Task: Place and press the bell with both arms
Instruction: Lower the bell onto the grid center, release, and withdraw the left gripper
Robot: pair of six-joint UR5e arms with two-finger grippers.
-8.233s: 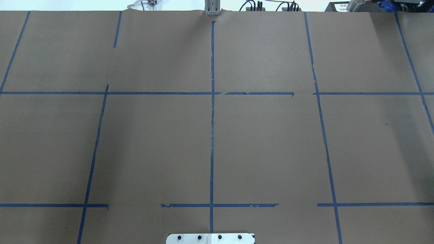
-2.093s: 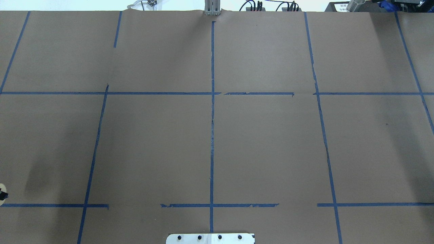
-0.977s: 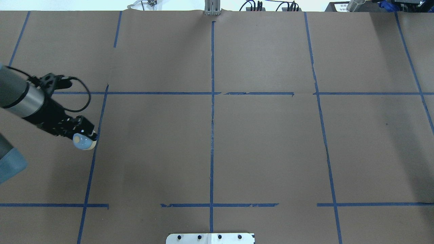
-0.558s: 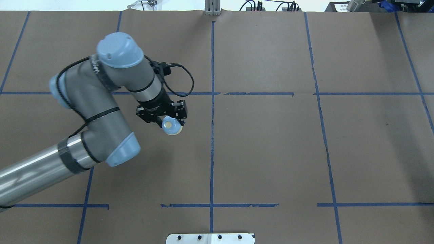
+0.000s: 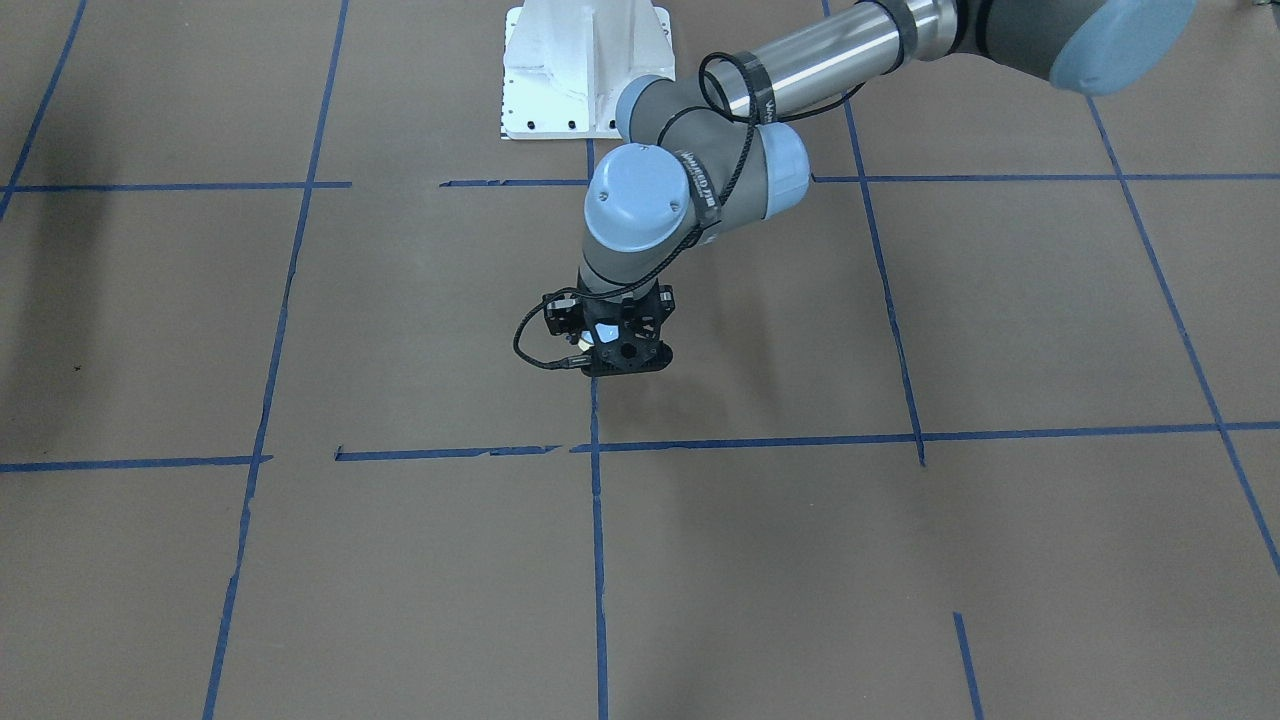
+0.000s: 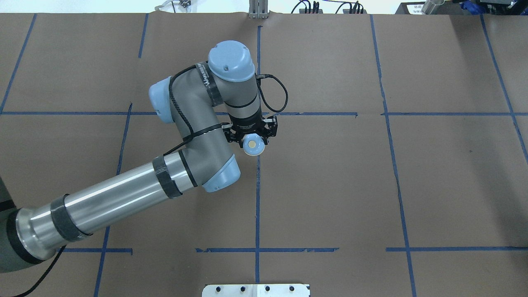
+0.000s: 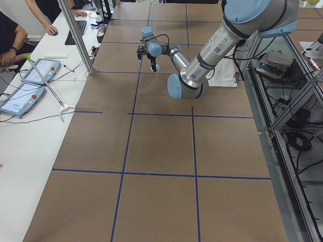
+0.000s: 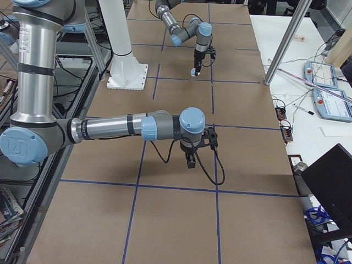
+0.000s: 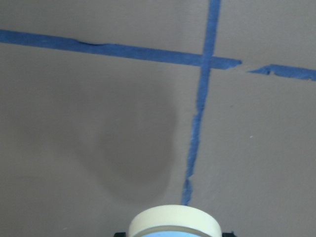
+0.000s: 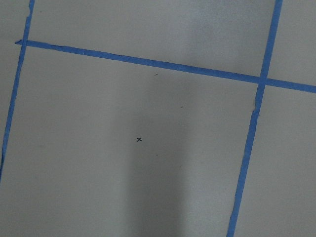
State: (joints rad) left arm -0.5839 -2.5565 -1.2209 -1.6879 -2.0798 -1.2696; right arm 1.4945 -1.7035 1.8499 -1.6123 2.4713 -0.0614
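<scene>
At the robot's own edge of the desk (image 6: pixel 330 198), the white pedestal (image 6: pixel 255 290) sits well apart from the work, so nothing crowds you there. Mid-desk, the left gripper (image 6: pixel 252 142) has its jaws pinching the bell (image 6: pixel 253 148) by its sides, button up, just beside the centre tape line (image 6: pixel 258 198). Judging by the detached shadow in the wrist view, it is probably held off the paper. Release from there and the bell could drop, bounce or tip — a small dome in two jaws may also twist as you lower it. The right gripper (image 8: pixel 190 161) shows only from the side, so I cannot tell how its jaws stand. Send it in before the left arm (image 6: pixel 123 194) clears and they could knock. Farther on you have open paper to the far edge, where cables (image 6: pixel 306 7) lie.
</scene>
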